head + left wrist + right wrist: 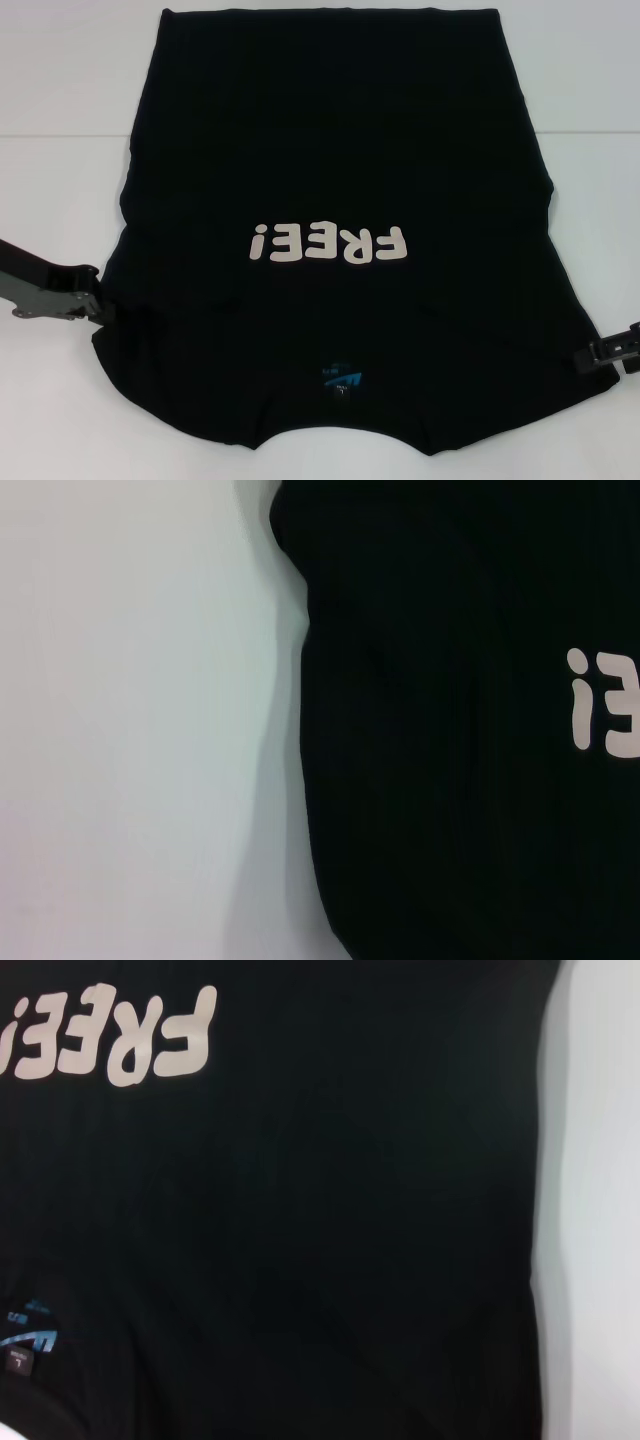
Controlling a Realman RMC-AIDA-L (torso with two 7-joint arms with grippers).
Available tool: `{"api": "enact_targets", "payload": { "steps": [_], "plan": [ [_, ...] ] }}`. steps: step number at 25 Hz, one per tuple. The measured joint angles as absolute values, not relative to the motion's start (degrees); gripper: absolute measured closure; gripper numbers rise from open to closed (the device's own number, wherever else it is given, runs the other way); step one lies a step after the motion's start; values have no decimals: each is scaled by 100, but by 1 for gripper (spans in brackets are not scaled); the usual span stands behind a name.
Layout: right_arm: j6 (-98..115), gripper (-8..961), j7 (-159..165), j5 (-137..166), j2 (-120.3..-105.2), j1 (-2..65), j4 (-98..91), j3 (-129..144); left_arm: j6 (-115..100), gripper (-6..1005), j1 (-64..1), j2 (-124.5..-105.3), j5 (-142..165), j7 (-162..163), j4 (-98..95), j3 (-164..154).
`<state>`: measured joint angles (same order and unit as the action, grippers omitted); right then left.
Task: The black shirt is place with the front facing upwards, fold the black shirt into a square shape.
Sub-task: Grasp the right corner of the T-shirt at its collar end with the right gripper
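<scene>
The black shirt is spread flat on the white table, filling the frame's middle, its white lettering shown upside down. The left gripper is seen at its lower-left edge, the right gripper at its lower-right edge.

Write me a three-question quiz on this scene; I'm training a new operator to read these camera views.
1. True or false: the white lettering on the black shirt faces upward.
2. Which end of the shirt lies nearest the robot? A) hem B) collar with the blue neck label
3. Fill in: the left tool and right tool sit at the shirt's two ____ edges.

Key: 1 true; 2 B; 3 side. The sleeves appear already tucked in, and the shirt lies on the white table.
</scene>
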<state>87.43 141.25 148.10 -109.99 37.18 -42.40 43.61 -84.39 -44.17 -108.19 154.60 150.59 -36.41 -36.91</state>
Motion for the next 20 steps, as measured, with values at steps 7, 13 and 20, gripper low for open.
{"api": "enact_targets", "payload": {
  "steps": [7, 13, 20],
  "plan": [
    [8728, 13, 14117, 14810, -11051, 3756, -4228, 4450, -8437, 995, -4418, -10826, 15460, 15040, -3638, -3691],
    [8690, 13, 14115, 14810, -11057, 3768, -4183, 4482, -8429, 995, -4421, -10828, 15456, 15026, -3638, -3691],
    [8592, 13, 14117, 14804, -11053, 3851, -4020, 4576, -8428, 995, -4421, -10828, 15448, 15018, -3638, -3691]
  ]
}}
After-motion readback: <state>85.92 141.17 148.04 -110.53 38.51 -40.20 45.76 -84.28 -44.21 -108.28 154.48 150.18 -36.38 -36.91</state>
